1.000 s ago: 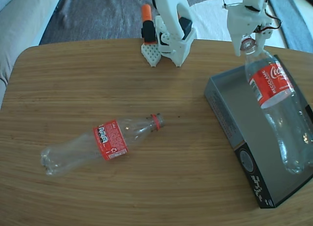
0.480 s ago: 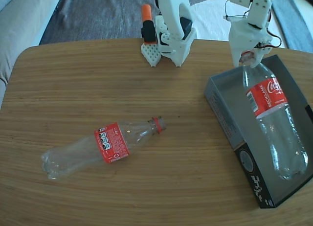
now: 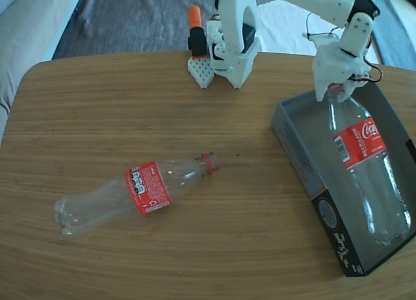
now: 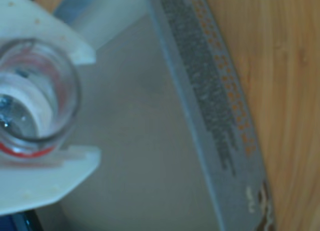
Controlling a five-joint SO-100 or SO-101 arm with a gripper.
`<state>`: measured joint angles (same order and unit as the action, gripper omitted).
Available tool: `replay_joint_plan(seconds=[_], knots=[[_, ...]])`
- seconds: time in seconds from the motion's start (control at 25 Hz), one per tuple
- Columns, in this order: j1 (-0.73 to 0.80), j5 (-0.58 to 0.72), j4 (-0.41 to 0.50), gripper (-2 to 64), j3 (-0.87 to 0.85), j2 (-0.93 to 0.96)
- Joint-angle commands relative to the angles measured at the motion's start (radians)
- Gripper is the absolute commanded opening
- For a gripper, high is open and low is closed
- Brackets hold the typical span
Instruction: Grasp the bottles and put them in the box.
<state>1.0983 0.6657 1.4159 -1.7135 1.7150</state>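
One clear bottle with a red label lies lengthwise in the box, its base at the near end. My gripper is shut on its open neck at the far end of the box. In the wrist view the bottle's neck sits between my two white fingers, over the box's grey floor; the gripper holds it at the left edge. The other bottle lies on its side on the wooden table, left of centre, mouth pointing right.
The arm's white base and an orange-topped part stand at the table's far edge. Beyond that edge are a grey couch and the floor. The box's dark printed near end sits close to the table's front right.
My gripper has moved down with the bottle, bringing it from a tilt above the box to lying inside. The bottle on the table has stayed put.
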Motion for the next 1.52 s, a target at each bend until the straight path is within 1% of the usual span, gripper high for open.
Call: replay_joint_plan(seconds=[0.0,0.2,0.32,0.64,0.92,1.24,1.28,1.32,1.4,1.44,1.48], knots=[[-0.026,0.025,0.006,-0.3,0.095,-0.021],[-0.078,0.055,0.009,-0.3,0.152,-0.071],[-0.106,0.074,0.009,-0.3,0.153,-0.097],[-0.143,0.072,-0.003,0.3,0.146,-0.097],[-0.15,0.072,-0.003,0.4,0.095,-0.091],[-0.152,0.072,0.009,1.1,0.11,-0.091],[-0.153,0.069,0.009,3.1,0.112,-0.091],[-0.155,0.063,0.009,7.2,0.112,-0.091],[-0.176,0.057,0.009,19.9,0.11,-0.089],[-0.186,0.023,0.0,26.2,0.11,-0.089],[-0.19,-0.023,-0.006,30.9,0.112,-0.089]])
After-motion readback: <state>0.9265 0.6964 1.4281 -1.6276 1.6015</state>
